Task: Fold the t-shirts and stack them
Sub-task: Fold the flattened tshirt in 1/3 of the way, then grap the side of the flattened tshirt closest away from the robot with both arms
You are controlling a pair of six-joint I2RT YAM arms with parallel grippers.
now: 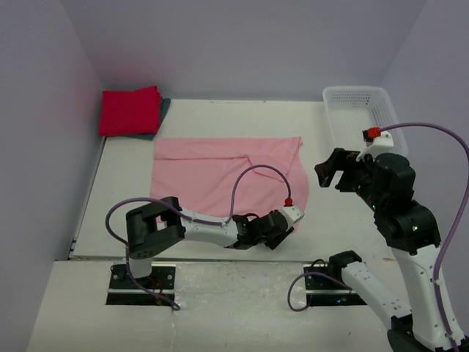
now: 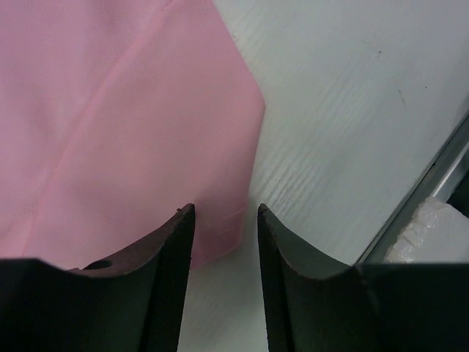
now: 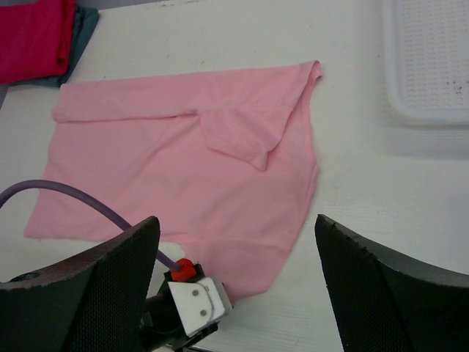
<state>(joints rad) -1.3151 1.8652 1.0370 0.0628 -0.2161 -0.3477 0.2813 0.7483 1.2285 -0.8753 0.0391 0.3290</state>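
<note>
The pale pink t-shirt [image 1: 220,176] lies spread on the table, one sleeve folded in over it [image 3: 242,139]. My left gripper [image 1: 281,233] sits low at its near right corner. In the left wrist view the gripper [image 2: 224,208] is open, and the pink hem [image 2: 220,235] lies on the table between the fingers, gripped by neither. The crimson-red folded t-shirt [image 1: 130,110] rests on the dark teal one [image 1: 163,110] at the far left corner. My right gripper [image 1: 335,174] hangs raised to the right of the pink shirt, open and empty [image 3: 236,220].
A white mesh basket [image 1: 355,89] stands at the far right of the table. The table's near edge [image 2: 432,176] runs close beside the left gripper. Purple cables loop over both arms. Pale walls close in the left, back and right.
</note>
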